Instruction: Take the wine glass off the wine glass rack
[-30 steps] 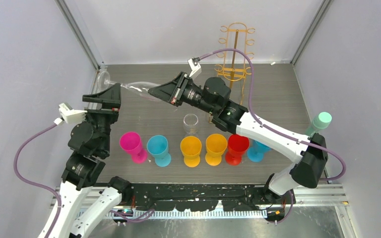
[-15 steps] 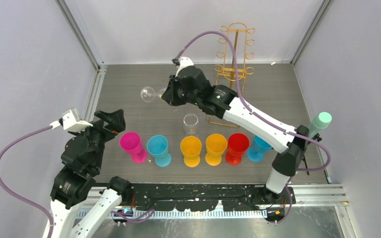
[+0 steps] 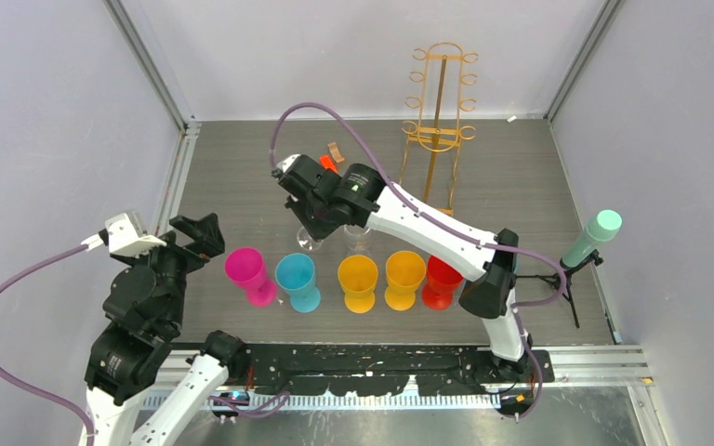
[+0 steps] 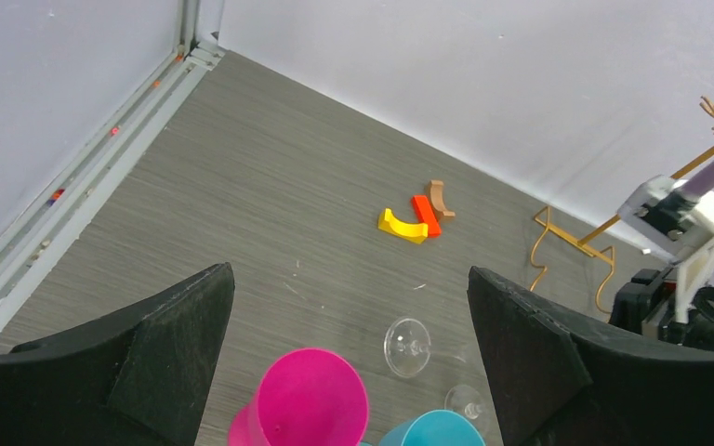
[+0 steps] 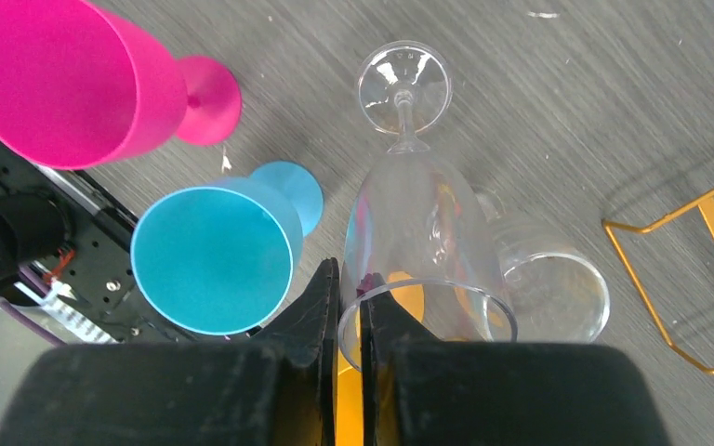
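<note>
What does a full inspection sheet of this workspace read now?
Surface: grey wood-grain tabletop, no spills seen.
Job's things: tall gold wire wine glass rack, no glass seen on it; clear wine glass upright, off the rack.
Clutter: pink goblet, teal goblet, two amber goblets, red goblet, all plastic, in a row; second clear glass; small yellow, orange and brown blocks.
Grippers: left gripper open, empty; right gripper shut on the wine glass rim.
Cables: one purple cable arcs over the right arm, another loops beside the left.
Surroundings: pale walls; mint-green cylinder at the right edge.
</note>
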Motion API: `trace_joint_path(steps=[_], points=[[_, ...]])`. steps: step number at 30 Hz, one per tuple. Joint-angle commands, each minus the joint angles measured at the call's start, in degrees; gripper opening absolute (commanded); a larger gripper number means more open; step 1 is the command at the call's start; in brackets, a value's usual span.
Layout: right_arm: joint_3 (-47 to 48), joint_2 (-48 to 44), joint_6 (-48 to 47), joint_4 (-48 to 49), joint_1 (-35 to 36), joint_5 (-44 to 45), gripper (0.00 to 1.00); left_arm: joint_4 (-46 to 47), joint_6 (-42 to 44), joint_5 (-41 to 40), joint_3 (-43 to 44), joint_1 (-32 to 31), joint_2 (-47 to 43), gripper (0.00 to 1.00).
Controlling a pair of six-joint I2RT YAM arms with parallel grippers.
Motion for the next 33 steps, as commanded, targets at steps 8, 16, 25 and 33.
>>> trace_joint_path(steps=[8, 16, 25, 33], points=[[8.86, 7.31, -4.01, -8.29, 0.78, -1.49, 0.00, -0.98, 1.14, 0.11, 0.73, -0.03, -0.70, 1.00], [11.10, 10.31, -4.23, -9.06, 0.78, -3.59, 0.02, -1.69, 0.72, 0.62, 1.12, -0.03, -0.62, 1.00], [15.27, 11.91, -4.24, -9.51, 0.78, -3.43, 0.27, -2.11, 0.40, 1.12, 1.33, -0.03, -0.71, 1.00], [23.63, 15.32, -4.52, -9.84, 0.78, -0.60, 0.42, -3.74, 0.37, 1.23, 2.80, -0.03, -0.58, 1.00]])
